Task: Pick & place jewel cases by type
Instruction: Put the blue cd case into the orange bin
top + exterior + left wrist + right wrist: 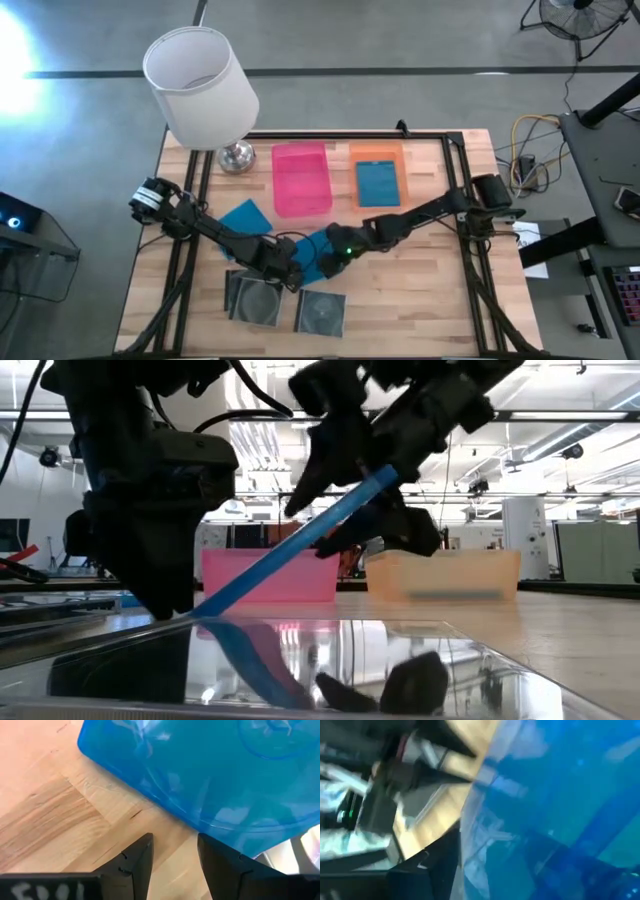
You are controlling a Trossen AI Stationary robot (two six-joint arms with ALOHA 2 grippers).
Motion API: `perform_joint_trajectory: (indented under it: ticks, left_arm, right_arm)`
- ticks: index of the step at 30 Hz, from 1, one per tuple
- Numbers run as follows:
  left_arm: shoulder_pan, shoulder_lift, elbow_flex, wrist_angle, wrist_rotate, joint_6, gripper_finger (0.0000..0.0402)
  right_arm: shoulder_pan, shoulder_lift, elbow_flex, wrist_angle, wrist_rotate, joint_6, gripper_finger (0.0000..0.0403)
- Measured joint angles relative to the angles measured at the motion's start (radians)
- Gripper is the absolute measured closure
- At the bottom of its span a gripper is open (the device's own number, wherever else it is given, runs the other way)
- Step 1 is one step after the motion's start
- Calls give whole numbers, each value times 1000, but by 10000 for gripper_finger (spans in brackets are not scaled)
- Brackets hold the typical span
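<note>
A bright blue jewel case (pixel 313 262) stands tilted between my two grippers near the table's middle. My right gripper (pixel 332 252) is closing on its raised end (pixel 378 482). Its low end (pixel 205 612) rests on the table. My left gripper (pixel 175 840) is open and sits low at that end, with the case's edge (pixel 200 826) just ahead of its fingertips. A second blue case (pixel 245 218) lies flat on the table. A third one (pixel 378 183) lies in the orange tray. Three clear cases (pixel 255 298) (pixel 322 312) lie near the near edge. My right gripper is closing on the blue case's raised end (pixel 385 475) between its two fingers, coming from the table's right side and slanting down. The case slopes down from that gripper toward the left arm, its low end on the wood. My left gripper: I cannot tell whether a fingertip (pixel 212 847) touches the case's low edge.
A pink tray (pixel 302 178) and an orange tray (pixel 377 155) stand side by side at the table's far side. A white lamp (pixel 200 85) with a chrome base (pixel 237 156) stands at the far left corner. Bare wood lies at the near right.
</note>
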Motion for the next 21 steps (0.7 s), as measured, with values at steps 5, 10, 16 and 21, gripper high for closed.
perform_joint_trajectory:
  ticks: [5, 10, 16, 21]
  left_arm:
    - [-5, -26, 11, -3, -44, -10, 259]
    - [-19, -79, 16, -15, -110, -22, 259]
    - [-105, -209, 13, -68, -211, -134, 259]
    - [-167, -293, 12, -71, -342, -248, 259]
  right_arm:
    - [-2, -7, -11, 0, 18, 52, 291]
    - [13, -48, -17, -21, 67, 62, 383]
    - [115, -258, -20, -367, 282, 168, 389]
    - [169, -534, -45, -781, 618, 492, 389]
